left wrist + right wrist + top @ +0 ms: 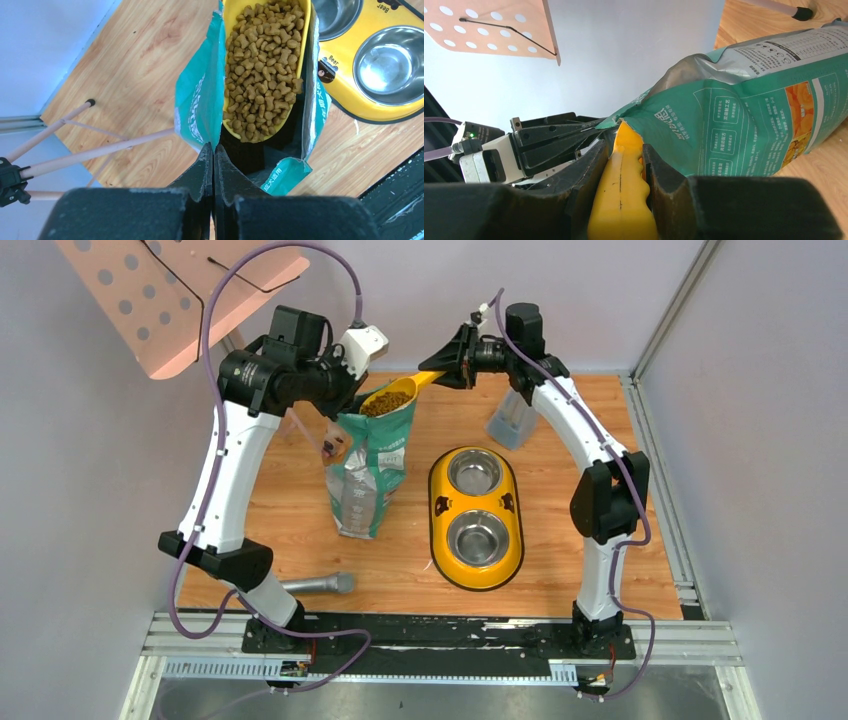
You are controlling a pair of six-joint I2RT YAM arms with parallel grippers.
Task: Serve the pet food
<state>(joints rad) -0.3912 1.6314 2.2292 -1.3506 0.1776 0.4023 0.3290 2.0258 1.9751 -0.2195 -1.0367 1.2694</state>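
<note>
The pet food (pixel 261 65) is brown kibble filling a yellow scoop (pixel 388 397) that sits inside the open mouth of the green-and-silver bag (pixel 365 468). My right gripper (pixel 452 364) is shut on the scoop's yellow handle (pixel 622 190), as the right wrist view (pixel 624 148) shows. My left gripper (pixel 343 380) is shut on the bag's top rim (pixel 200 100) and holds the mouth open; its jaws (pixel 214 148) meet at the rim. The yellow double-bowl feeder (pixel 436 502) lies right of the bag, and both steel bowls look empty.
A grey cylinder (pixel 318 584) lies on the wooden table near the left arm's base. A translucent container (pixel 510 420) stands at the back right. A pink perforated board (pixel 170 290) on thin legs (pixel 100 150) overhangs the back left. Grey walls close in the sides.
</note>
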